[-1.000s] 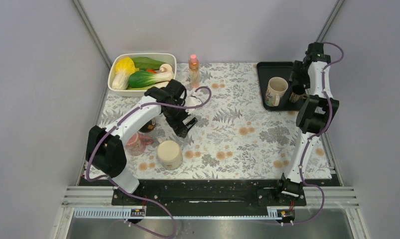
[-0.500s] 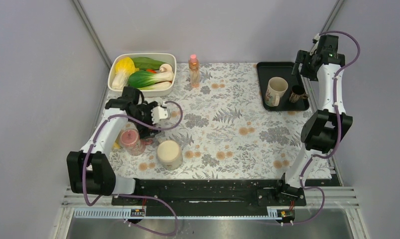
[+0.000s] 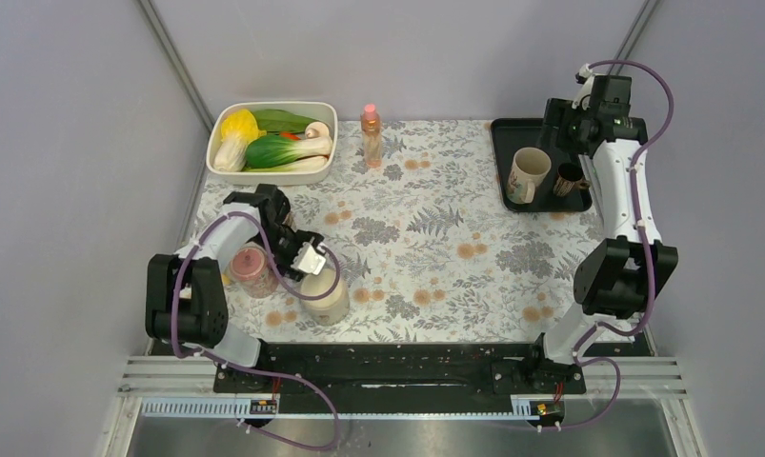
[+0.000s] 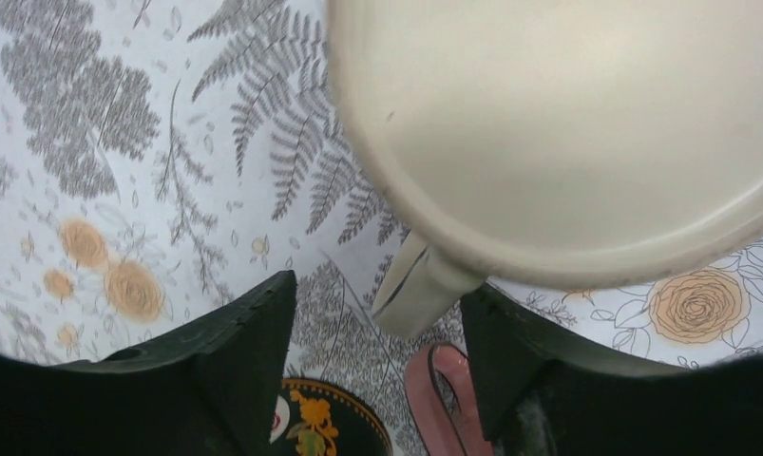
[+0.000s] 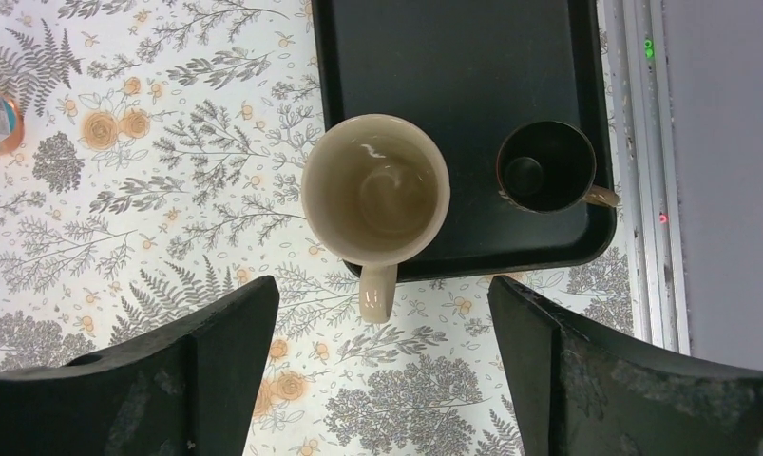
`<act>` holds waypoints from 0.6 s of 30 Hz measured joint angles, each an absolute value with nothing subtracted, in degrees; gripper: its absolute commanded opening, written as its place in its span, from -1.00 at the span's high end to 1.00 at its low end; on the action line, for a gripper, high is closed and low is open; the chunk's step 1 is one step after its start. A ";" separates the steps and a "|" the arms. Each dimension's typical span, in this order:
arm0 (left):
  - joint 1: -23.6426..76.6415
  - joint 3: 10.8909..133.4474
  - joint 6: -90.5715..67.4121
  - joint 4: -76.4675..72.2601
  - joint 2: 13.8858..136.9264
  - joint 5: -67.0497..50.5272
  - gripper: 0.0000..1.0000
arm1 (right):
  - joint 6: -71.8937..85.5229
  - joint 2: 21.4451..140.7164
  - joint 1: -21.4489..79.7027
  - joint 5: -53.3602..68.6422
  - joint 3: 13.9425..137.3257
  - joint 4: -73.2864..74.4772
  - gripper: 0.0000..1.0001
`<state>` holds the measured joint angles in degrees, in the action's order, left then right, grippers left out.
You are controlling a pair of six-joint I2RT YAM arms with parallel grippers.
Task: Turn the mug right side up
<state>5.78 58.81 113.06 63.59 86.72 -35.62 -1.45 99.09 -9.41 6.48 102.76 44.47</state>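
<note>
Mug [image 4: 558, 123] upside down, left fingers [image 4: 239, 356] flanking handle [image 4: 415, 290]

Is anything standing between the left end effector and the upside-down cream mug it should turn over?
Nothing visible does. The left end effector is open at the cream ceramic mug, its fingers either side of the handle. A pink cup's handle lies close beside, but not between them.

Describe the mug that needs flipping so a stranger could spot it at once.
Look at the near-left corner of the floral tablecloth, by the left arm. The upside-down mug stands there beside a pink mug, its handle between the open left fingers. It is cream like the upright mug on the black tray, but it alone shows its flat base.
</note>
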 measured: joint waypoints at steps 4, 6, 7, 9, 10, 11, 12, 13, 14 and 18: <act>7.57 56.97 114.93 63.59 87.13 -35.86 0.01 | -1.54 97.51 -8.86 6.76 101.51 44.07 -0.82; 8.27 56.18 115.39 63.51 87.48 -35.68 0.37 | -1.54 97.06 -8.75 6.76 100.95 43.81 -0.82; 8.60 55.81 115.50 63.46 87.57 -35.68 0.81 | -1.54 96.84 -8.73 6.79 100.53 43.55 -0.82; 9.06 55.18 117.43 63.55 87.64 -35.42 1.00 | -1.52 96.60 -8.60 6.76 99.88 43.29 -0.82; 9.10 54.96 115.90 63.81 87.57 -36.88 1.00 | -1.50 96.57 -8.54 6.76 99.66 43.16 -0.82; 9.45 54.94 115.61 62.57 87.64 -37.65 1.00 | -1.48 96.55 -8.45 6.76 99.37 43.07 -0.82; 9.91 54.94 115.52 62.30 87.83 -37.12 1.00 | -1.43 96.53 -8.29 6.76 99.15 43.05 -0.82; 9.93 54.87 114.28 62.43 87.88 -37.47 1.00 | -1.41 96.44 -8.14 6.74 98.85 43.05 -0.82; 9.98 54.87 113.43 62.26 87.88 -37.60 1.00 | -1.32 96.36 -7.94 6.72 98.61 43.03 -0.82; 9.98 55.13 100.86 59.18 87.88 -39.13 1.00 | -0.54 95.02 -5.76 6.72 97.14 42.76 -0.82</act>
